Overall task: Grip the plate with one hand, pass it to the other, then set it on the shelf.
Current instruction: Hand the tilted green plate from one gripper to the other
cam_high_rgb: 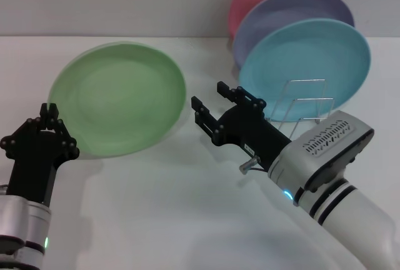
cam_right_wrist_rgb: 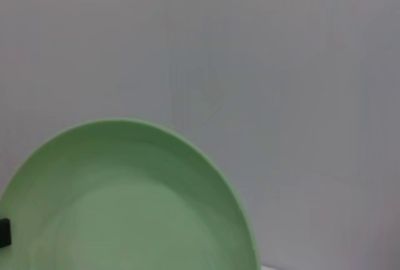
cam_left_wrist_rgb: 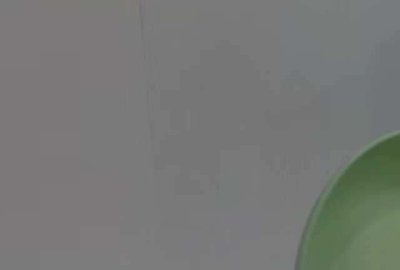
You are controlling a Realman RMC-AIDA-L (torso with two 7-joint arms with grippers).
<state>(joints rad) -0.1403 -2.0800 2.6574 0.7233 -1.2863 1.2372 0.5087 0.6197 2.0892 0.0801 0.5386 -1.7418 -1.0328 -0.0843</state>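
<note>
The left gripper (cam_high_rgb: 49, 115) sits near the bench's left edge on its silver-grey arm, fingers drawn together, seemingly clamped on something. The right gripper (cam_high_rgb: 212, 102) reaches from the near right corner toward the middle of the bench, its black fingers spread apart

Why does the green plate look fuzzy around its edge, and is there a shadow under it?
In the head view the plate has a smeared rim, likely motion blur, with a soft grey shadow on the table beneath it. In both wrist views its edge also looks soft, against plain grey.
</note>
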